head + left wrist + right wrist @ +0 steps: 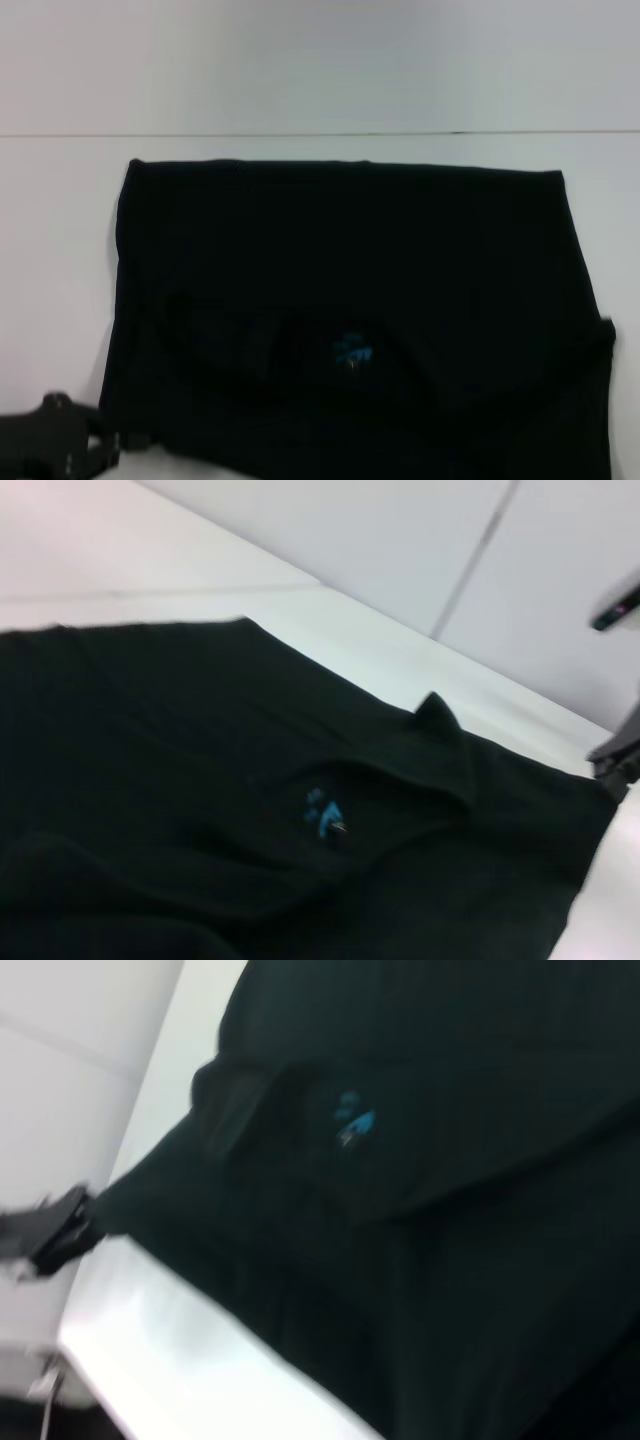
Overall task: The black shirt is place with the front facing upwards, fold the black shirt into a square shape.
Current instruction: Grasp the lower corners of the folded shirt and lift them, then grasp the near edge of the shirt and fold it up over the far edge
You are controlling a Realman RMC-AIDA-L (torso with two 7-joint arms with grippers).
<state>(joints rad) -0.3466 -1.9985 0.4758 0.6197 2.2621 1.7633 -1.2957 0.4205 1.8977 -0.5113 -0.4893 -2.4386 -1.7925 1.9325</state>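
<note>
Left gripper (100,445): black, at the near left corner of the head view, its tip touching the near left edge of the shirt (350,270); its fingers pinch the cloth. The same gripper appears in the right wrist view (75,1225) at a corner of the cloth (450,1160), over the table edge. Shirt: black, its near side held up off the white table (60,230), already doubled into a wide rectangular shape, far edge straight and parallel to the table's back line, near edge running out of the head view. Neck label (352,351): small, blue, inside the curved neckline near the front middle; also seen in the left wrist view (324,812) on the shirt (150,740). Right gripper (615,755): dark part visible only in the left wrist view, at the shirt's far corner; fingers shut.
</note>
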